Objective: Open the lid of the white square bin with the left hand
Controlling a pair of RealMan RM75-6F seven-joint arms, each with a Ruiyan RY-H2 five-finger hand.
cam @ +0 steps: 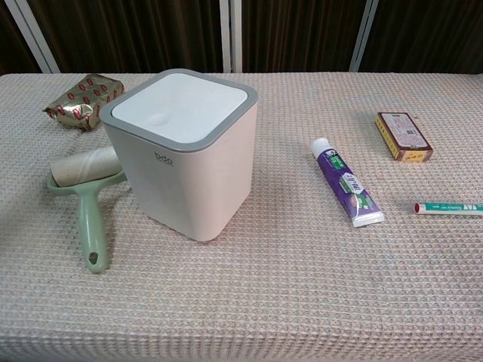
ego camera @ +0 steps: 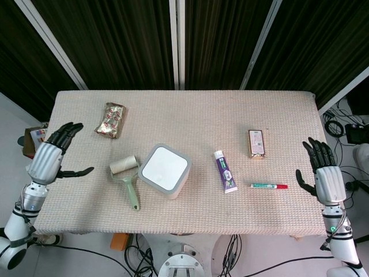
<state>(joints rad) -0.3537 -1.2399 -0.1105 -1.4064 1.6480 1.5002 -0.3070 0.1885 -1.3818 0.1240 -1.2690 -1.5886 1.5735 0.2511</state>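
The white square bin (ego camera: 165, 171) (cam: 181, 154) stands near the middle of the table, its grey-rimmed white lid (cam: 179, 106) lying flat and closed. My left hand (ego camera: 53, 157) hovers at the table's left edge, well left of the bin, fingers spread and holding nothing. My right hand (ego camera: 323, 173) is at the right edge, fingers spread, also empty. Neither hand appears in the chest view.
A green lint roller (ego camera: 129, 179) (cam: 87, 201) lies just left of the bin. A foil snack pack (ego camera: 112, 120) sits at the back left. Right of the bin lie a purple toothpaste tube (ego camera: 225, 171), a small box (ego camera: 256, 143) and a marker (ego camera: 268, 186).
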